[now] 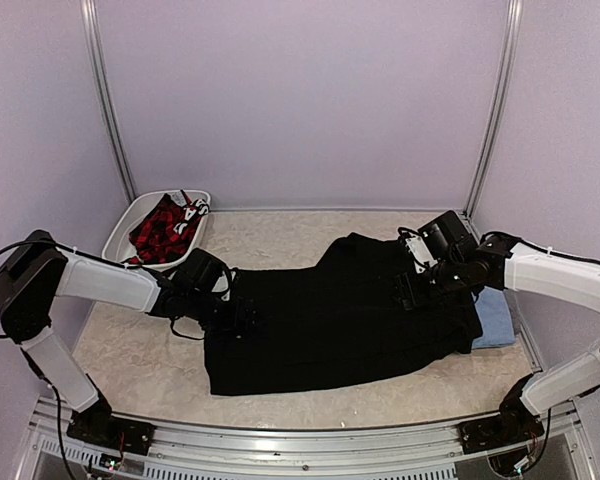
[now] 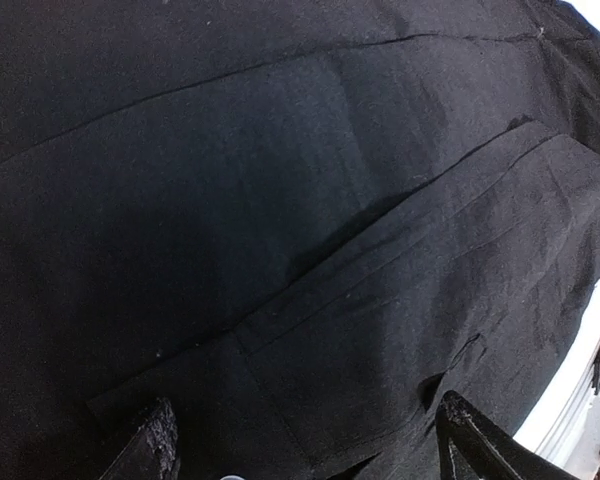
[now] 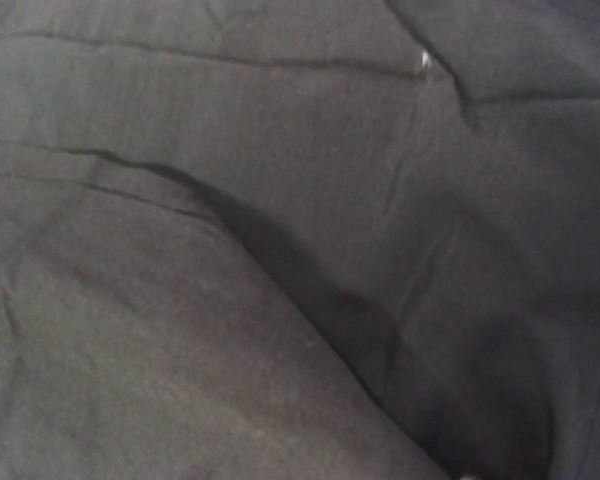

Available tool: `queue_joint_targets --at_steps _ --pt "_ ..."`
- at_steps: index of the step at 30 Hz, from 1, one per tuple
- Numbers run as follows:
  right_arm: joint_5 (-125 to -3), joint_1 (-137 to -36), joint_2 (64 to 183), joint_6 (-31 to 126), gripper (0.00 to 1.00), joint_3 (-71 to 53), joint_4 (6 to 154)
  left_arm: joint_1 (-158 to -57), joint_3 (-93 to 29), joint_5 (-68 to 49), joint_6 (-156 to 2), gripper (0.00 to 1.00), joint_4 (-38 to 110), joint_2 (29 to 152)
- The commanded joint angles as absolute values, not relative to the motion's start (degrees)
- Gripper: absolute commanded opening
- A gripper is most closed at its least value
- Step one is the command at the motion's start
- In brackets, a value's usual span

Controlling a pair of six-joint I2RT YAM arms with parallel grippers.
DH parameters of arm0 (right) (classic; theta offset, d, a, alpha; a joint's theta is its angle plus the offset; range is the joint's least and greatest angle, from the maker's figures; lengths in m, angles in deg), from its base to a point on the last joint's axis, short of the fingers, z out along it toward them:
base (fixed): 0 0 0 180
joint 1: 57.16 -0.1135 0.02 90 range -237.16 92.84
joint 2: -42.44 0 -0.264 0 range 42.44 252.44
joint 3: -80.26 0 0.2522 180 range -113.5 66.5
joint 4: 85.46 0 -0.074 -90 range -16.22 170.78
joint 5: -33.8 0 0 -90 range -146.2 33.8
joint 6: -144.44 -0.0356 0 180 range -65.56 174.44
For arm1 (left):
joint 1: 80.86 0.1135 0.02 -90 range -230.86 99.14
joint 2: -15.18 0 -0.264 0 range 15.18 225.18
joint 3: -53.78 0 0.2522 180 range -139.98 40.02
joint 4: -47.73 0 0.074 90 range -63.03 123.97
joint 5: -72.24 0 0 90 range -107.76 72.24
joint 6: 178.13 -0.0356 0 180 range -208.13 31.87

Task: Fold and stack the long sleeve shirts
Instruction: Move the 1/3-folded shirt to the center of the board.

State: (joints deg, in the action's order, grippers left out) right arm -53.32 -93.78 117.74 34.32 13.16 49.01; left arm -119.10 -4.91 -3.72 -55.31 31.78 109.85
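Note:
A black long sleeve shirt [image 1: 340, 325] lies spread flat across the middle of the table. A light blue shirt [image 1: 495, 320] lies folded at the right, its left side under the black one. My left gripper [image 1: 248, 318] hovers low over the black shirt's left edge. In the left wrist view its gripper [image 2: 310, 445] is open, the fingertips [image 2: 155, 445] wide apart above flat black cloth [image 2: 310, 250]. My right gripper [image 1: 405, 290] is raised over the shirt's upper right part. The right wrist view shows only black cloth [image 3: 230, 300] up close, with the fingers hidden.
A white basket [image 1: 120, 232] holding red and black plaid cloth [image 1: 160, 232] stands at the back left. Pale walls with metal posts enclose the table on three sides. A metal rail [image 1: 300, 440] runs along the near edge between the arm bases.

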Motion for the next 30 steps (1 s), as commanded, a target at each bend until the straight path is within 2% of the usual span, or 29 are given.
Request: queue_joint_targets --at_steps 1,6,22,30 --pt "-51.4 -94.2 119.6 34.9 0.65 10.4 47.6 -116.6 -3.8 -3.7 -56.6 0.84 28.5 110.8" --pt "-50.0 -94.2 121.5 35.0 0.65 8.6 46.3 -113.2 -1.8 -8.9 -57.9 0.84 24.3 108.6" --pt "-46.4 -94.0 126.0 37.5 0.66 4.1 41.3 -112.9 -3.3 -25.3 -58.9 0.87 14.8 110.7" --pt "-53.4 -94.2 120.8 36.0 0.68 6.5 39.1 -113.7 -2.9 -30.4 -58.1 0.9 14.4 109.4"
